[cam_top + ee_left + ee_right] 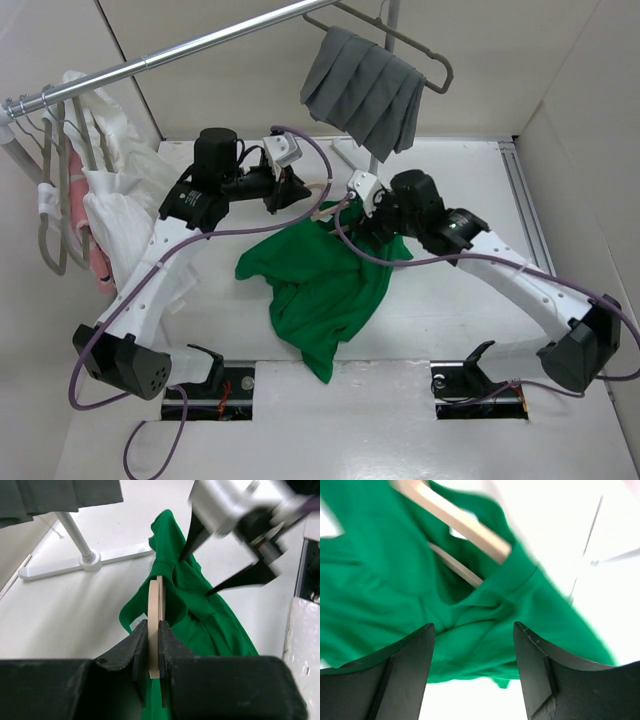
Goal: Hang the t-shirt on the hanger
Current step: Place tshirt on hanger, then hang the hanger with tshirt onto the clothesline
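The bright green t-shirt (pixel 318 280) lies crumpled on the white table, its collar end raised toward the grippers. It also shows in the left wrist view (pixel 210 625) and in the right wrist view (pixel 470 630). The pale beige hanger (pixel 155 625) is clamped edge-on in my left gripper (pixel 152 630), its arms running into the shirt's neck opening (pixel 460 525). My left gripper (pixel 290 190) sits just behind the collar. My right gripper (pixel 475 650) is open and empty, jaws wide apart just above the shirt cloth near the collar (pixel 362 210).
A clothes rail (pixel 200 45) crosses the back, its white foot (pixel 85 562) on the table. A grey pleated cloth (pixel 362 90) hangs on a grey hanger. White garments (pixel 105 190) and grey hangers hang at the left. White walls enclose the table.
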`<state>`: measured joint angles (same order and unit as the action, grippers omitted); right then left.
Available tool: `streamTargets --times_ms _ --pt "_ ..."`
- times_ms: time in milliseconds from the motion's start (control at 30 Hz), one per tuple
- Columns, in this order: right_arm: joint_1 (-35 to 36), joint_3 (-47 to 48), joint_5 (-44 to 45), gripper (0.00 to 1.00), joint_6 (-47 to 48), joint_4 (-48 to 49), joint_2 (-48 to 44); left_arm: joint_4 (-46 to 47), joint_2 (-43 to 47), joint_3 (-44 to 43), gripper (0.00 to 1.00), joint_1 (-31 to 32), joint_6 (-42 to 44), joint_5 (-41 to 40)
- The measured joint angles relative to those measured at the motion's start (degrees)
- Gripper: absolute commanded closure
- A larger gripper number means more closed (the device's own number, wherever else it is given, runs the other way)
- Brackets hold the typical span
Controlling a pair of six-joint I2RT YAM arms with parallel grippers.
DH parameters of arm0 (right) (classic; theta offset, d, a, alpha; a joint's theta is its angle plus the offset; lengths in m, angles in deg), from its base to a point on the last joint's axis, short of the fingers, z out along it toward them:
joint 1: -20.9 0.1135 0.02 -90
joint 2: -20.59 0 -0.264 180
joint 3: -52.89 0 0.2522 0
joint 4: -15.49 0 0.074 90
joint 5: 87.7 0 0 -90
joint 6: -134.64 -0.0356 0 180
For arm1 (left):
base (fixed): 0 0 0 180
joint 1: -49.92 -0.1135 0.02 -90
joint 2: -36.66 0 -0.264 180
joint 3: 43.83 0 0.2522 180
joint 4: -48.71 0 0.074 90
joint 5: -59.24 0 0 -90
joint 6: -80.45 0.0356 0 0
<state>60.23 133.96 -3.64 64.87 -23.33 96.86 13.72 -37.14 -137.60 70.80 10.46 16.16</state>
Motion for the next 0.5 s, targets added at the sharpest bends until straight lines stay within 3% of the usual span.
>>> streamTargets --times_ms 233,500 --pt "-2.16 16.26 -7.56 0.28 11.82 -8.74 -4.81 -5.05 -0.02 -3.3 1.0 0.0 8.09 4.74" --pt "-2.14 18.84 -18.29 0.29 20.2 -11.1 -1.29 -9.51 -0.02 -4.02 1.0 0.04 14.53 9.79"
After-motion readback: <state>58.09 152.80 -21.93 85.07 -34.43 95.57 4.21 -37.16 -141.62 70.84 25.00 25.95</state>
